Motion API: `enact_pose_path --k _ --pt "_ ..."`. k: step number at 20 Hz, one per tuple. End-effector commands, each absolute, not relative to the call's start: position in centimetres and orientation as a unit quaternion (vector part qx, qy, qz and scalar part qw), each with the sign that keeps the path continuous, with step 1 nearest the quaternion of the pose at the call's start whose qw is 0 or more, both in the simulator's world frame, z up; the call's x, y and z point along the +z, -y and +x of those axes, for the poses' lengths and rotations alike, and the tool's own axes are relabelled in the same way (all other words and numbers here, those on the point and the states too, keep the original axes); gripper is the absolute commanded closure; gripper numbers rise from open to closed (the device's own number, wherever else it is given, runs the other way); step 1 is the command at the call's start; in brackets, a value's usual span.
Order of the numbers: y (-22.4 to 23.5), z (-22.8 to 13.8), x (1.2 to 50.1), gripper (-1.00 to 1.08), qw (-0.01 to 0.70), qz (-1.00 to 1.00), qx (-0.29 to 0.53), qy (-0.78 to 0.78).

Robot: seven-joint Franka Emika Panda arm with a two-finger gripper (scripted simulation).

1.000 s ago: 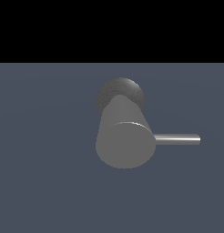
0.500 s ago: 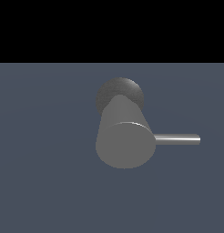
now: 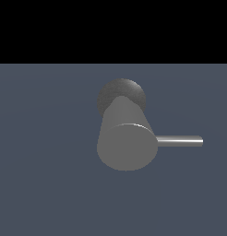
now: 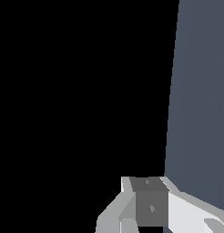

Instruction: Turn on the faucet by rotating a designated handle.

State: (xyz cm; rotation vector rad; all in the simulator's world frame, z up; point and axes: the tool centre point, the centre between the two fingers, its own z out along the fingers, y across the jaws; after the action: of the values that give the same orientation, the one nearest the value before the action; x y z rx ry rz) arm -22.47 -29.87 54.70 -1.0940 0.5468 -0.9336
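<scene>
Grey faucet [image 3: 124, 133] outside end effector [image 4: 150, 209] view

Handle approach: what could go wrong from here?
1. The gripper is absent from the exterior view and the wrist view shows no faucet, so the approach may start misaligned.
2. The handle is a thin rod; the fingers could slip off or miss it.
3. It sits right beside the thick faucet body, so a low approach may hit the body first.

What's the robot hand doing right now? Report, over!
Gripper partly in wrist view, nowhere near faucet; open or shut unclear. Handle untouched, pointing toward the exterior view's right. Nothing in the way.
</scene>
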Motion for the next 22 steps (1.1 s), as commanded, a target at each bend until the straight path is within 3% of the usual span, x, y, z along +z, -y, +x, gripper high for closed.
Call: enact_pose_path --k 1,12,22 --pt "31.8 -22.1 52.5 1.08 0.736 -0.452 -0.420 -0.277" --pt "36.7 -19.8 39.6 1.08 0.784 -0.276 -0.368 -0.418" --pt "34.6 -17.4 25.1 1.08 0.782 -0.140 -0.260 -0.549"
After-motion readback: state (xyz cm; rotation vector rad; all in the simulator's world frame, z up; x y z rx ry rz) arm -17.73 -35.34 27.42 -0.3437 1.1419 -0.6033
